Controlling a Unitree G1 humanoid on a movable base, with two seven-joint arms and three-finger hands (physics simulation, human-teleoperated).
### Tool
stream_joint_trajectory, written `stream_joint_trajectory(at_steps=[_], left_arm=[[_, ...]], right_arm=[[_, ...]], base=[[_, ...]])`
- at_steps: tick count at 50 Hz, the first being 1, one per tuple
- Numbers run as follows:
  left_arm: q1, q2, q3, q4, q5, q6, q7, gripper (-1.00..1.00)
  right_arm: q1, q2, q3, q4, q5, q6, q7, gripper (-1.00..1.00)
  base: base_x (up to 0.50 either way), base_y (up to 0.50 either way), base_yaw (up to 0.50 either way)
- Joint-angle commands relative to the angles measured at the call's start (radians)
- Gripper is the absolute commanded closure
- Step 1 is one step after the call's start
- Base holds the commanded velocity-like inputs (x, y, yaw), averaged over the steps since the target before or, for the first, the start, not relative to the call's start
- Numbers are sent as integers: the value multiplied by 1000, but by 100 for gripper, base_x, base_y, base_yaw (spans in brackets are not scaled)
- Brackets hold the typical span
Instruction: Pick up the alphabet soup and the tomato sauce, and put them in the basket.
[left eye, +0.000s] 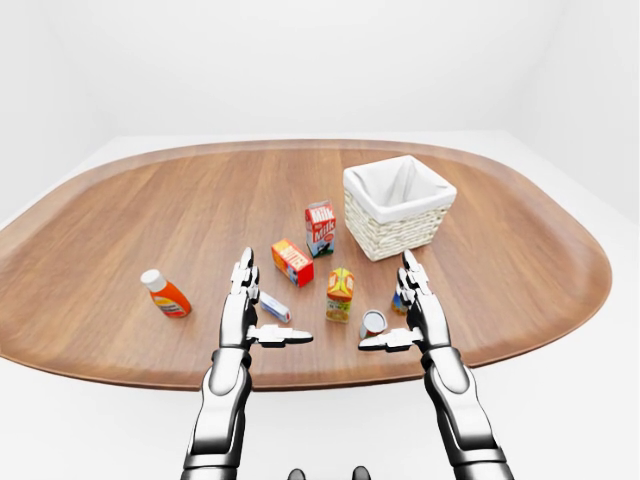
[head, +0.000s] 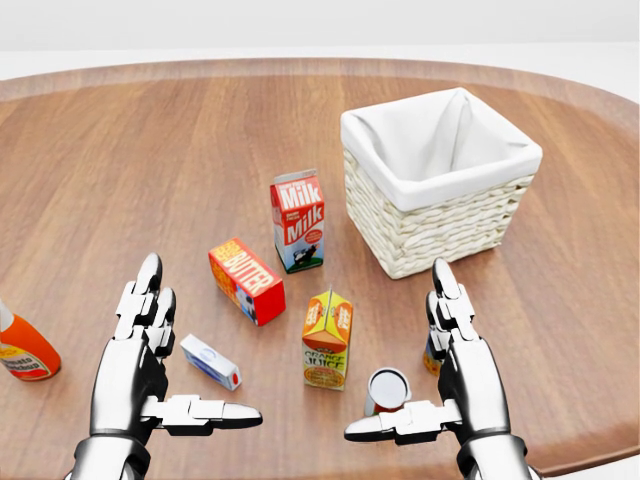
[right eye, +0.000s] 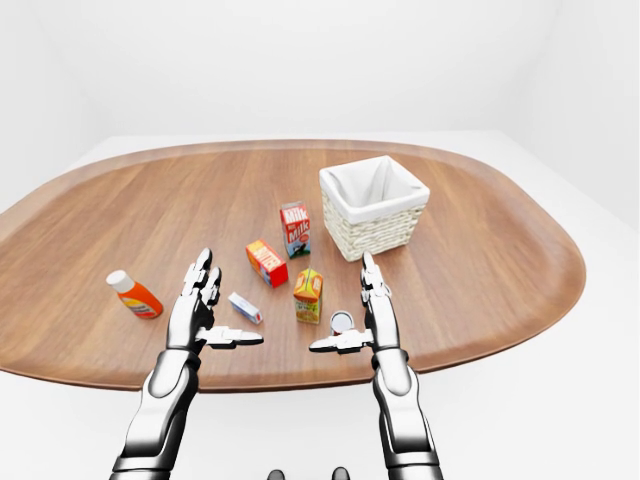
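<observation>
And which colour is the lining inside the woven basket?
White: the cloth lining of the pale woven wicker basket shows best in the head view.

In the head view, the right hand (head: 445, 400) covers most of the can (head: 431, 355) just behind it; only a sliver shows at the hand's left edge, label unreadable. The orange bottle (head: 22, 347) is cut off by the left edge of the frame. Both forearms leave the bottom edge. In the left-eye view, the labels on the small blue-and-white box (left eye: 273, 306) are too small to read.
</observation>
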Motion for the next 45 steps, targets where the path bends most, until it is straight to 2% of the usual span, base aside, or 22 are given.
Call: stream_joint_trajectory(at_steps=[1, 18, 19, 31, 45], left_arm=[[-1, 0, 0, 0, 2, 1, 1, -100], [2, 0, 0, 1, 2, 1, 1, -100], [108, 0, -63, -287, 95, -41, 15, -100], [129, -5, -69, -357, 113, -41, 18, -100], [131, -5, -73, -351, 117, -41, 26, -100]], right_arm=[[0, 0, 1, 2, -4, -2, -5, -100], [1, 1, 1, 4, -9, -5, -10, -100], [84, 2, 25, -230, -25, -8, -7, -100], [104, 3, 34, -279, -38, -8, -7, -100], [106, 2, 34, -285, -38, -8, -7, -100]], base=[[8, 0, 0], [8, 0, 0], [10, 0, 0], [10, 0, 0], [10, 0, 0]])
